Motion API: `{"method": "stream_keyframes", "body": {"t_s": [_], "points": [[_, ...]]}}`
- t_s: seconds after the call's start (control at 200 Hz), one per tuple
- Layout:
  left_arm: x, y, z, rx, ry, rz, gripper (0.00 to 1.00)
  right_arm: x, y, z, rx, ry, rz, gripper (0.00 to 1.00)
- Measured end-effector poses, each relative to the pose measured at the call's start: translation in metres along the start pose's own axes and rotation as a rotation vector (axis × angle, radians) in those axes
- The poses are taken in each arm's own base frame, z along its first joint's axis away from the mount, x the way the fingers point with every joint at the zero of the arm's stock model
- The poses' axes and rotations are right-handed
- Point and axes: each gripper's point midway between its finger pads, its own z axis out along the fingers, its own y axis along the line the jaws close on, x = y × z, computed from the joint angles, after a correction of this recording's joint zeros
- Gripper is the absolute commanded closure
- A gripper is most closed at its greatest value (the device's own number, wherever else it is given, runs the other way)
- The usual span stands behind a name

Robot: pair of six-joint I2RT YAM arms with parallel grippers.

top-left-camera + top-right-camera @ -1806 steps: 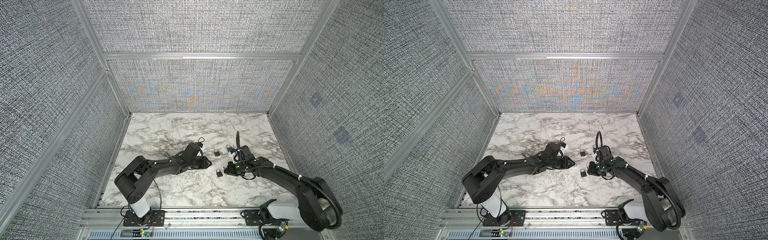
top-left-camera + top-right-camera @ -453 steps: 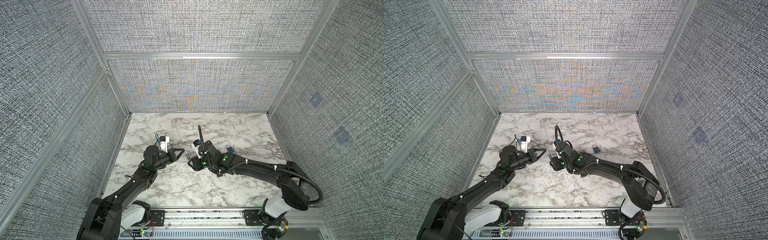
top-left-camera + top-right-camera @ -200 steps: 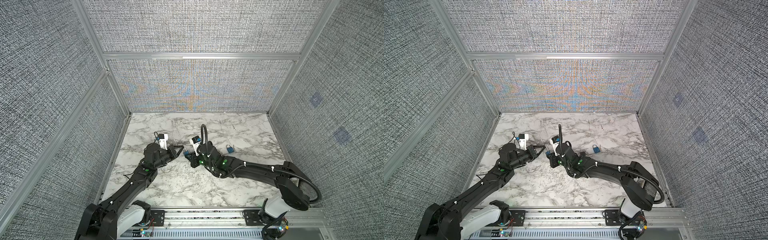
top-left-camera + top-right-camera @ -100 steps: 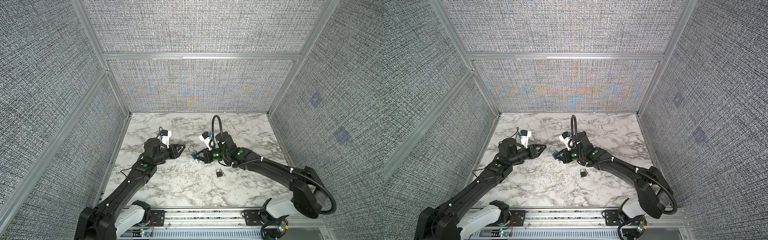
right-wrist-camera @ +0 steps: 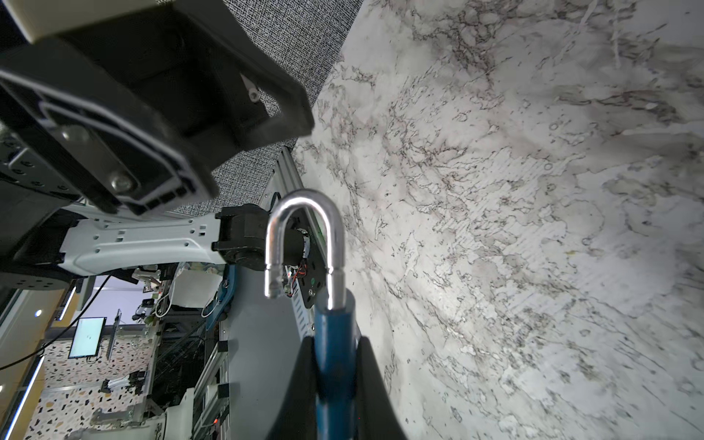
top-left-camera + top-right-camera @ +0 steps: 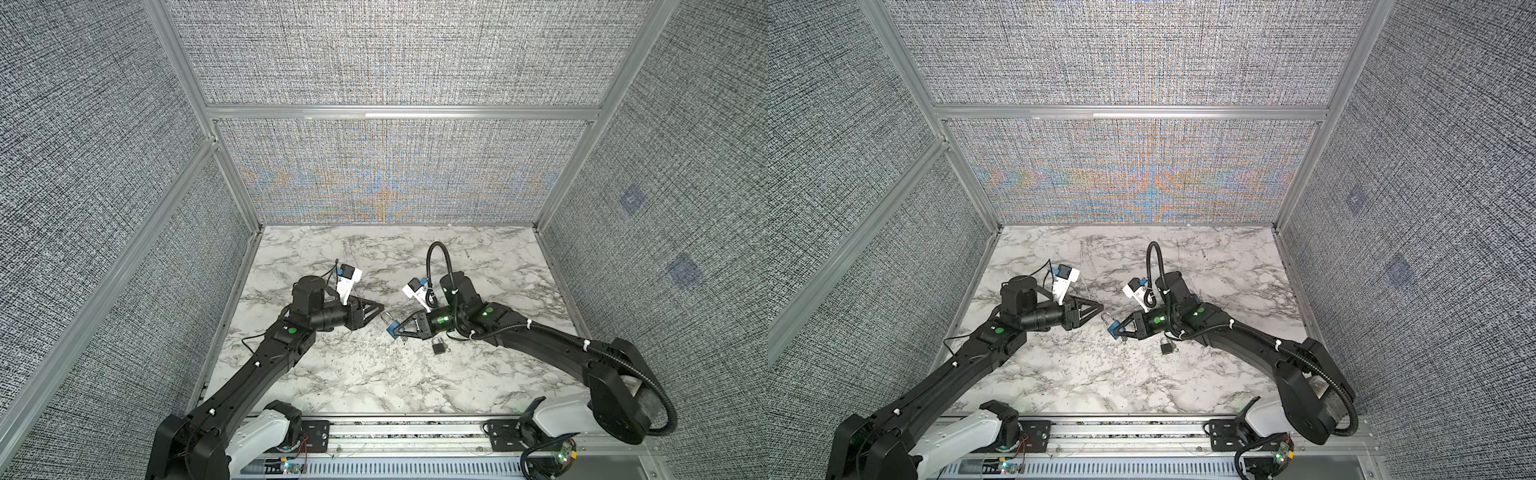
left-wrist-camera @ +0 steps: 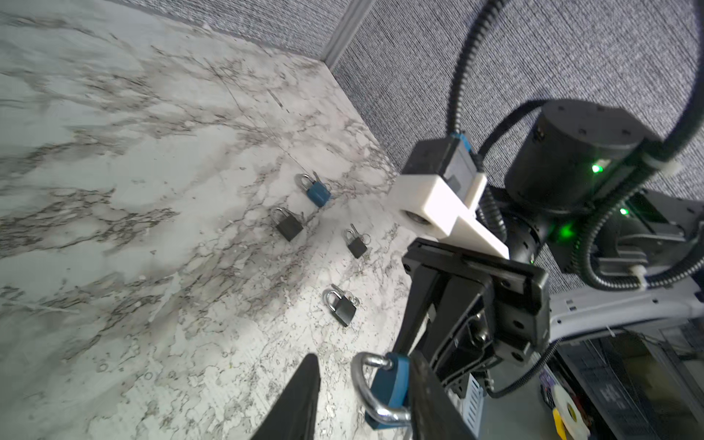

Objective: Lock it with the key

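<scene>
Padlock (image 5: pixel 334 320) first: a blue one, held over about the middle of the marble worktop (image 6: pixel 332 374) and, as far as I can tell, lifted clear of it. The right claw (image 6: pixel 397 331) has closed tight on its blue body, one finger on each flat side, and holds it sideways so the silver shackle (image 5: pixel 304 200) points left. That shackle is open: one leg sits in the body, the other ends free in the air. The left claw (image 6: pixel 380 309) faces it from the left, its tips just beside the shackle but apart from it; its fingers are parted a moderate way and hold nothing. A small dangling bit (image 6: pixel 1124 341) hangs under the held lock; it is too small for me to say whether it is the key. Just on the near side of the right claw a dark padlock (image 6: pixel 438 345) lies flat on the marble. From the left wrist camera more show beyond the held lock, toward the right wall: a second blue padlock (image 7: pixel 319 193) farthest off and two more dark padlocks (image 7: pixel 289 225) nearer, all lying flat and apart from one another.
</scene>
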Motion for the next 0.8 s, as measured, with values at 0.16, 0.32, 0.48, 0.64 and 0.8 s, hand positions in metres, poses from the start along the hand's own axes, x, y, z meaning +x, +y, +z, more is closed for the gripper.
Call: {"method": "stream_keyframes", "body": {"t_s": [0.16,0.32,0.48,0.64,0.8], "points": [[0.015,0.000,0.006,-0.001,0.057,-0.003,0.61,-0.004,0.002,0.001,-0.026,-0.002,0.013,1.00],[0.011,-0.001,0.003,-0.016,0.039,0.016,0.61,-0.004,0.005,0.000,-0.041,0.002,0.021,1.00],[0.009,0.001,0.003,-0.034,0.029,0.019,0.61,-0.006,0.007,-0.002,-0.046,-0.004,0.020,1.00],[0.010,0.004,0.004,-0.044,0.031,0.014,0.61,-0.008,0.008,-0.005,-0.045,-0.013,0.023,1.00],[0.010,0.005,0.003,-0.047,0.029,0.014,0.62,-0.008,0.008,-0.005,-0.046,-0.015,0.022,1.00]]}}
